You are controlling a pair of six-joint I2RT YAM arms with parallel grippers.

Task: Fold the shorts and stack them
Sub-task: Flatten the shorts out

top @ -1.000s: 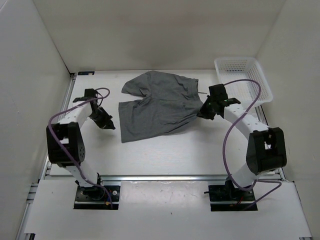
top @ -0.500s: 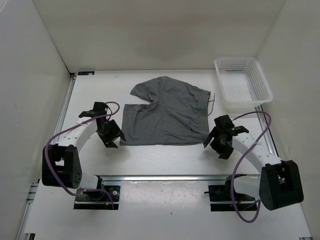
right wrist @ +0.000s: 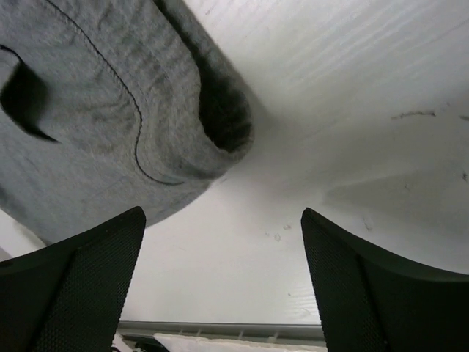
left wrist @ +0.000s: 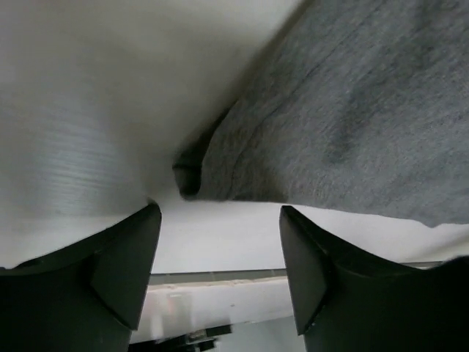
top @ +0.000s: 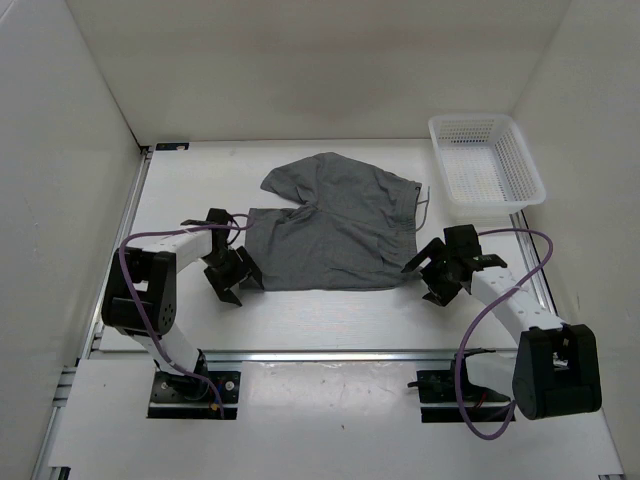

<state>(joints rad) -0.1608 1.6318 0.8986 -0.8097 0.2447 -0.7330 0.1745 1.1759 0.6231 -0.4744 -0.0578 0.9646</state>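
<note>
Where the top view looks down on the white bench (top: 330, 320), the grey shorts (top: 335, 235) lie spread flat at its middle, waistband toward the right with a drawstring trailing off that edge, and the two legs toward the left. A white mesh basket (top: 487, 165) sits at the far right corner, apart from the fabric. The left arm (top: 165, 243) reaches to the near left corner of the shorts, and the left jaws stand spread just beside that corner. The right arm (top: 505, 300) reaches to the near right corner, where the right jaws are likewise spread and hold nothing.

From the left wrist, the two dark fingers (left wrist: 124, 271) are wide apart with bare bench (left wrist: 88, 110) between them. A rolled corner of the shorts (left wrist: 352, 125) lies just ahead of the tips, untouched.

From the right wrist, the textured fingers (right wrist: 80, 279) are also parted over bare bench (right wrist: 352, 95). A curled, stitched edge of the shorts (right wrist: 95, 110) lies ahead and to the left, clear of both.
</note>
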